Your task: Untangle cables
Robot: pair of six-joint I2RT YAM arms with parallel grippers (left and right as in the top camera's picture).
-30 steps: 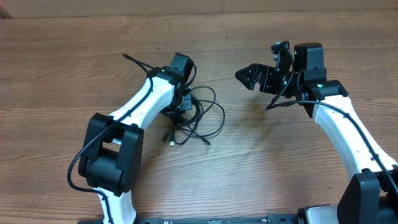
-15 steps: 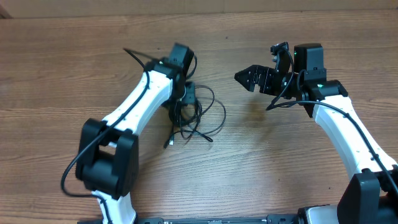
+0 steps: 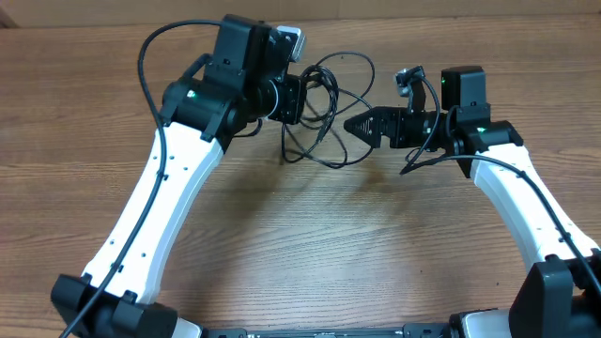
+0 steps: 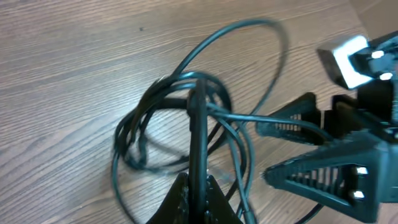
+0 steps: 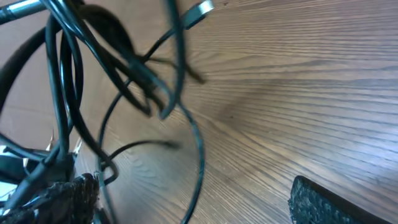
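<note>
The cables (image 3: 319, 108) hang as one tangled bunch of thin black loops over the far middle of the table (image 3: 310, 253), between the two grippers. None of the loops seems to rest on the wood, though the overhead view does not make this sure. Your left gripper (image 3: 293, 98) is pinched tight on several strands together at the left side of the bunch and carries all of it. Your right gripper (image 3: 364, 125) has its jaws wide, with the tips just at the right edge of the loops. In its own wrist view one strand hangs down between the fingers, but nothing is clamped. The main danger, as I judge it, is that the right jaws close on two or three strands at once: a pull then draws the knot tighter instead of opening it. A second danger is the silver-tipped plug (image 5: 200, 9) that dangles free — it may hook in a loop when you move the hands apart. Also, the left grip holds everything at one place, so a sharp pull could drag the bunch out and drop it. The loops could also catch on the ribbed inner faces of the right fingers. As for writing, I can read no brand, label or text on the cables, the grippers or the table.
</note>
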